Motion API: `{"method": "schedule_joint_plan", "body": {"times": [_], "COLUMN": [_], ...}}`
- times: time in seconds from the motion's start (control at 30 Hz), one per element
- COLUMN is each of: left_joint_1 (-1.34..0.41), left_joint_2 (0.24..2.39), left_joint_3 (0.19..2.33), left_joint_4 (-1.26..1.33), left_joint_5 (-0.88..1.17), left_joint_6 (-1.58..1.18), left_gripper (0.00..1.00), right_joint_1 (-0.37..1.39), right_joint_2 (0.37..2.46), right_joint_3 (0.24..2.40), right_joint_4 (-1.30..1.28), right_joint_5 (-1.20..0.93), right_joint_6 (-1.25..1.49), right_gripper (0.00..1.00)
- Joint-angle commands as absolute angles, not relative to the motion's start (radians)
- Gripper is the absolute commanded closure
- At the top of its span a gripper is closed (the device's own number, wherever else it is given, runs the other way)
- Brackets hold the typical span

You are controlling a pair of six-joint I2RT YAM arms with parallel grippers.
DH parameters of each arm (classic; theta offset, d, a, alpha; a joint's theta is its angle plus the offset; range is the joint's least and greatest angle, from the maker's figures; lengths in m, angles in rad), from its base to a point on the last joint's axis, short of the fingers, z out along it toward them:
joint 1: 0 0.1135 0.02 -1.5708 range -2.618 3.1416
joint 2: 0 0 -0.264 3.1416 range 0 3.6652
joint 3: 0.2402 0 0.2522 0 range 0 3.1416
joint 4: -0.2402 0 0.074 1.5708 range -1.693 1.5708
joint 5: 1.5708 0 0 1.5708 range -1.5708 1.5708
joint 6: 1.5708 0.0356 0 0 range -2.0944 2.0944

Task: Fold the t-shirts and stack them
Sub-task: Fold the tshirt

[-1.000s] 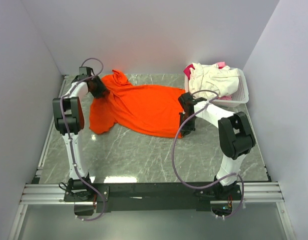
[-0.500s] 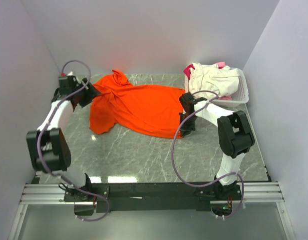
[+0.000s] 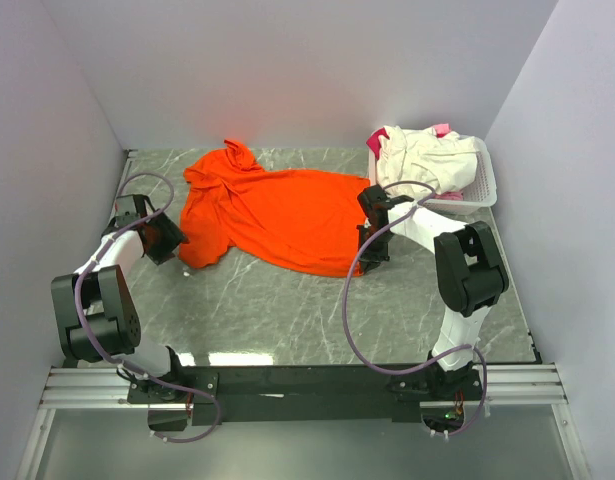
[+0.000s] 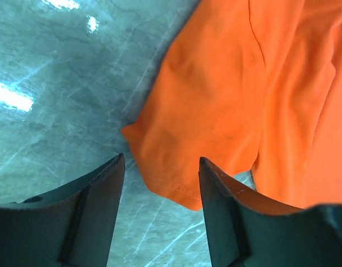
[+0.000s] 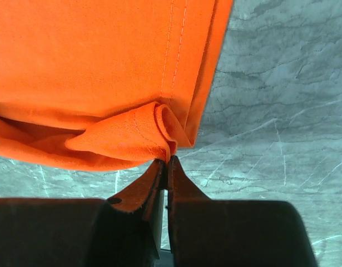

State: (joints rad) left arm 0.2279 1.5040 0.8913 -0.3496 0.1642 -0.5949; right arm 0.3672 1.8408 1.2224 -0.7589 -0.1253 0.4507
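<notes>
The step in hand is spreading the orange t-shirt [image 3: 277, 210] flat for its first fold; no fold has been made yet. It lies rumpled across the middle of the counter [image 3: 287, 310]. Its long axis runs roughly left to right, with the collar toward the far-left corner and the hem toward the right edge.

The right end effector [image 3: 367, 258] is clamped on a bunched bit of the hem corner — the wrist view shows cloth pinched between closed fingers. The left end effector [image 3: 175, 242] stands with jaws apart and empty near the left edge, the sleeve hem just ahead of it.

Next, I judge, the left must advance onto that sleeve edge and close, then both should pull the cloth taut.

The cream-white t-shirt [image 3: 417, 155] and pink t-shirt [image 3: 442, 129] wait in the basket [image 3: 484, 190] at the far-right corner.
</notes>
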Motion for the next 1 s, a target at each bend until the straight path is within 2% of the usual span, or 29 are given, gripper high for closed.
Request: {"method": "schedule_joint_plan", "body": {"times": [0.0,0.4,0.5,0.53,0.6,0.63,0.7,0.9,0.97], "left_joint_1": [0.230,0.230,0.230,0.230,0.230,0.230,0.230,0.232,0.232], "left_joint_2": [1.522,1.634,1.650,1.655,1.655,1.652,1.625,1.502,1.474], "left_joint_3": [0.893,0.922,0.937,0.943,0.968,0.980,1.011,1.072,1.086], "left_joint_4": [-0.328,-0.296,-0.278,-0.279,-0.308,-0.328,-0.403,-0.613,-0.689], "left_joint_5": [0.138,0.113,0.147,0.150,0.156,0.153,0.127,0.046,0.038], "left_joint_6": [-0.586,-0.552,-0.548,-0.548,-0.545,-0.543,-0.538,-0.532,-0.528], "left_gripper": [0.39,0.45,0.58,0.68,0.79,0.89,0.98,0.99,0.86], "right_joint_1": [0.359,0.360,0.360,0.359,0.360,0.360,0.360,0.359,0.360], "right_joint_2": [1.796,1.764,1.758,1.758,1.758,1.758,1.758,1.758,1.755], "right_joint_3": [1.215,1.177,1.169,1.169,1.169,1.169,1.173,1.184,1.183], "right_joint_4": [-0.738,-0.716,-0.715,-0.713,-0.715,-0.718,-0.722,-0.729,-0.727], "right_joint_5": [-0.130,-0.129,-0.129,-0.130,-0.133,-0.133,-0.130,-0.123,-0.123], "right_joint_6": [0.448,0.479,0.488,0.488,0.491,0.491,0.492,0.503,0.509], "right_gripper": [0.97,0.98,0.98,0.98,0.99,0.99,0.99,0.99,0.99]}}
